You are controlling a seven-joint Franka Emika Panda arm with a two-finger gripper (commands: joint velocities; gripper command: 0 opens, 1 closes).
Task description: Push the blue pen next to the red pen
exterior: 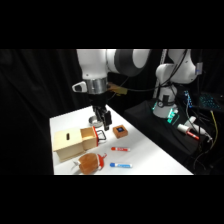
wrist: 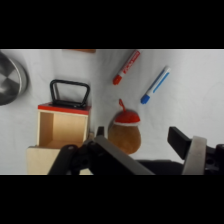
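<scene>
Blue pen (exterior: 120, 165), one, lies lower centre, apart from one red pen (exterior: 120, 149). Gripper (exterior: 102, 119) hangs above; its fingers stand apart.

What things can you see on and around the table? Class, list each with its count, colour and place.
blue pen: one, blue and white, near the table's front edge.
red pen: one, red and white, just behind the blue pen, apart from it.
wooden box: one, pale wood, left side, with an open drawer that has a red front and black handle.
brown cube: one, brown with a dark top, behind the pens.
round brown object: one, orange-brown with a red part, in front of the box.
metal bowl: one, grey, at the wrist view's edge.
table: one, white.
end effector: one, black, above the drawer.
</scene>
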